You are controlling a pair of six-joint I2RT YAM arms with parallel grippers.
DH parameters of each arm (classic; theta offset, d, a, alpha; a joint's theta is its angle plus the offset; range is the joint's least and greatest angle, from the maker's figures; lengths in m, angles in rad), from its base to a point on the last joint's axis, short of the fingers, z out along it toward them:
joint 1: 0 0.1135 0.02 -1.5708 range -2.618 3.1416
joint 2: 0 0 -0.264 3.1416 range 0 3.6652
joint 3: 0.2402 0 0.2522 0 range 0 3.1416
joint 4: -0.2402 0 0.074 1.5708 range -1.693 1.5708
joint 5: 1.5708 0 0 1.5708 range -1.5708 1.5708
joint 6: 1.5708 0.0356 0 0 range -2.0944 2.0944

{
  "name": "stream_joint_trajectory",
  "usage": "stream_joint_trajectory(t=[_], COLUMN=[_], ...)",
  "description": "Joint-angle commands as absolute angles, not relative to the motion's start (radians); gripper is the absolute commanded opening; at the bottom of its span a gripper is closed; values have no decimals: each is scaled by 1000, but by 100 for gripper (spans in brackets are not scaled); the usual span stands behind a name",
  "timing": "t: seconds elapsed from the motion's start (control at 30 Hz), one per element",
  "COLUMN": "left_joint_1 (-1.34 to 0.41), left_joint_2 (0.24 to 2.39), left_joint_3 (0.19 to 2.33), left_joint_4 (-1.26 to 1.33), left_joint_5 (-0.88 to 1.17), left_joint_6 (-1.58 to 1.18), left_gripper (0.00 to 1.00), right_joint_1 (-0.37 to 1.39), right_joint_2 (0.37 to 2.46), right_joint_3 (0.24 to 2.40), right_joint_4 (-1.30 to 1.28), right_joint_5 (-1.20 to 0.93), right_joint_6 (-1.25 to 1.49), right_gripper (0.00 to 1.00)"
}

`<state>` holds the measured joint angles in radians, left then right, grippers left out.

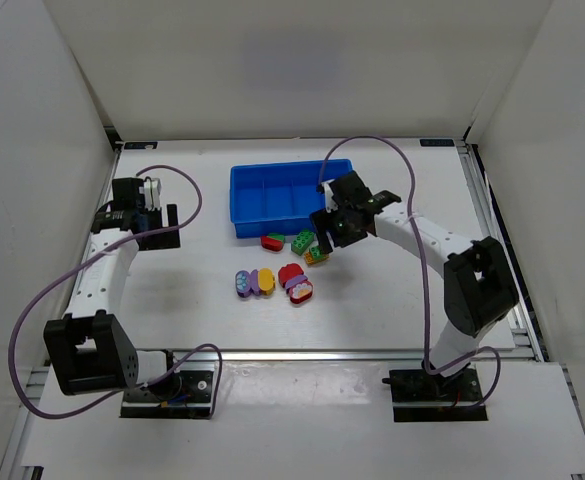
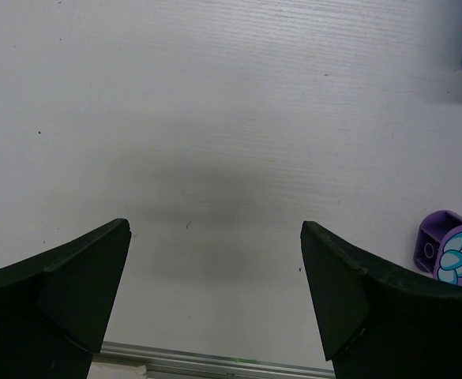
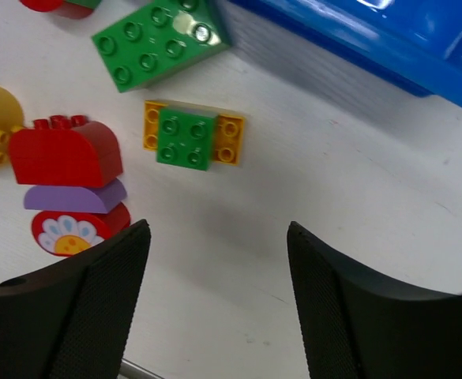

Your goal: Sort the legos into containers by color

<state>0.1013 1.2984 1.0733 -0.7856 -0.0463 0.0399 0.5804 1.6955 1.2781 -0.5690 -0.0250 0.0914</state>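
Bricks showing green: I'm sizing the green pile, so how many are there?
3, all on the table beside the blue tray: a plain green brick, a small green brick atop an orange one, and a red-and-green brick left of them. The right gripper could hide more.

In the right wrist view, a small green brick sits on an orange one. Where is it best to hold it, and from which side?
Probably from straight above, since it lies flat, studs up. Close the right gripper on the two walls of the small green brick above the ledges of the orange brick: flat, parallel and free. The large green brick crowds one long side.
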Motion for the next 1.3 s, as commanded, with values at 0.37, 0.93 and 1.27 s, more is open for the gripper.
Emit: stream_joint_trajectory(t=[0.37, 0.93, 1.27], left_joint_1=[110, 109, 112], left_joint_2=[1304, 1336, 1359], left_joint_3=[1091, 1089, 1098], left_joint_4=[-781, -770, -756], left_joint_5=[-58, -64, -71], left_joint_6=[23, 11, 14], left_gripper=[99, 99, 99], right_joint_1=[635, 658, 695], right_joint_2=[1818, 1925, 1931], right_joint_3=[1419, 1494, 1465], right_joint_4=[-545, -577, -578], right_joint_5=[-17, -17, 64], right_joint_6=[106, 95, 109], right_gripper=[90, 79, 72])
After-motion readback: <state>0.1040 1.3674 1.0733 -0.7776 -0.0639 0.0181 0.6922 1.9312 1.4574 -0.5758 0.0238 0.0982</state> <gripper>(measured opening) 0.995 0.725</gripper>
